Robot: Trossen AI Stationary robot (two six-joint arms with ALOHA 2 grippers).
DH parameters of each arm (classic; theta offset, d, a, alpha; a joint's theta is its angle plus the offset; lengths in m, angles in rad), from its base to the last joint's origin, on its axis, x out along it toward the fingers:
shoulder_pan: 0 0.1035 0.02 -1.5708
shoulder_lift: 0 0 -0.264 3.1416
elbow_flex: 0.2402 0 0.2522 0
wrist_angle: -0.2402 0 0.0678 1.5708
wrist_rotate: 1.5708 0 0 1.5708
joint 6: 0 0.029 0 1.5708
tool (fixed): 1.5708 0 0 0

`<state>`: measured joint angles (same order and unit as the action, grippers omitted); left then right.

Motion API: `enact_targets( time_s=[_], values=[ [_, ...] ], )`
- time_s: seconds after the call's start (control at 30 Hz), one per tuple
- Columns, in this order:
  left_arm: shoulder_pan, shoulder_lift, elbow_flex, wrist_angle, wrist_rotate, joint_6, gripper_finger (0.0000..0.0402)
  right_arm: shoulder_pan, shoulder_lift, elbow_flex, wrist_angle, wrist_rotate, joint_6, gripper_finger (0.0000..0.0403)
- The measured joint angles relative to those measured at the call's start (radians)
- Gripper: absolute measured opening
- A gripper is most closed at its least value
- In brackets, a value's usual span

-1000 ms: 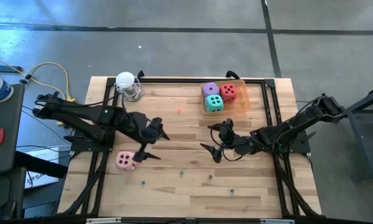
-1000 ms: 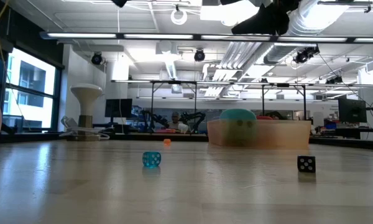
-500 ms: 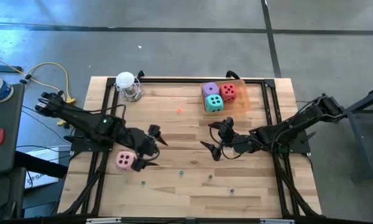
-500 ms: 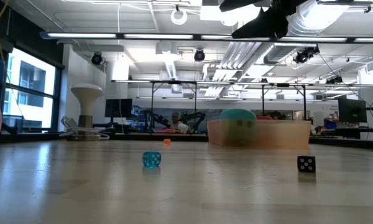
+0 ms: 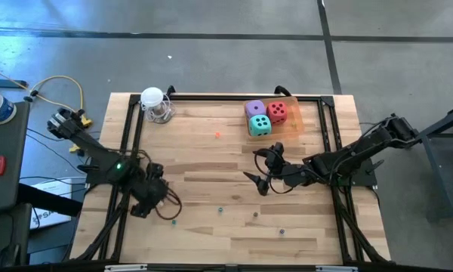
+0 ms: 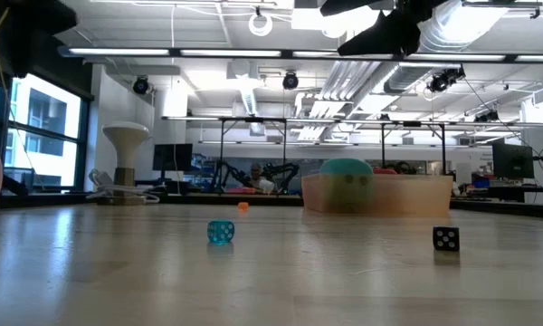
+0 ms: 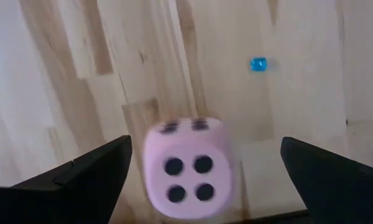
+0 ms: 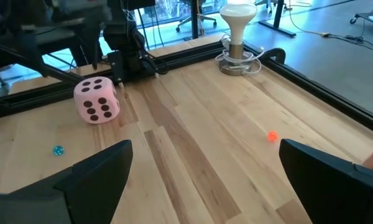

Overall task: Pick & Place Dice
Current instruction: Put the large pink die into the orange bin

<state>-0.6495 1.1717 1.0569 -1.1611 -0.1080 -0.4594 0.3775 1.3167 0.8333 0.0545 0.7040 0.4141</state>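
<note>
The pink die (image 7: 189, 168) rests on its bottom face on the wood table, near the left side. My left gripper (image 7: 205, 141) points down over it, open, one finger on either side and apart from it. In the high view the left wrist (image 5: 147, 198) hides this die. The purple die (image 5: 254, 109), teal die (image 5: 259, 125) and red die (image 5: 277, 112) sit in a translucent orange tray (image 5: 291, 125) at the far right. My right gripper (image 5: 258, 171) hangs open over the table's middle, with nothing between its fingers.
A white lamp-like stand (image 5: 152, 100) with a coiled cord is at the far left corner. Tiny dice lie scattered: orange (image 5: 217, 135), teal (image 5: 174, 222), others (image 5: 255, 214) near the front. Black frame rails (image 5: 130, 136) run along the table's edges.
My left gripper has swung from left of the table's middle toward the near left, sunk, and tipped from slanting to pointing almost straight down over the pink die, which it now covers in the high view. The die has stayed in place.
</note>
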Motion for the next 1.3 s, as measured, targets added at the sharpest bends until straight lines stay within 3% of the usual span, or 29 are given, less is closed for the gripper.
enact_targets(
  time_s=[0.23, 0.67, 0.8, 1.3],
  values=[
    [-0.08, 0.0, -0.061, -0.004, -0.055, -0.177, 0.04, 0.0, 0.0, 0.0, 0.002, 0.0, 0.001, 0.0398],
    [-0.087, 0.002, -0.111, -0.032, -0.023, -0.39, 0.04, 0.0, 0.0, 0.0, 0.002, 0.0, 0.0, 0.0398],
    [-0.087, 0.002, -0.162, -0.03, 0.057, -0.388, 0.04, 0.0, 0.0, 0.0, 0.002, 0.0, 0.0, 0.0398],
    [-0.087, 0.002, -0.216, -0.018, 0.059, -0.334, 0.04, 0.0, 0.0, 0.0, 0.002, 0.0, 0.0, 0.0398]
  ],
)
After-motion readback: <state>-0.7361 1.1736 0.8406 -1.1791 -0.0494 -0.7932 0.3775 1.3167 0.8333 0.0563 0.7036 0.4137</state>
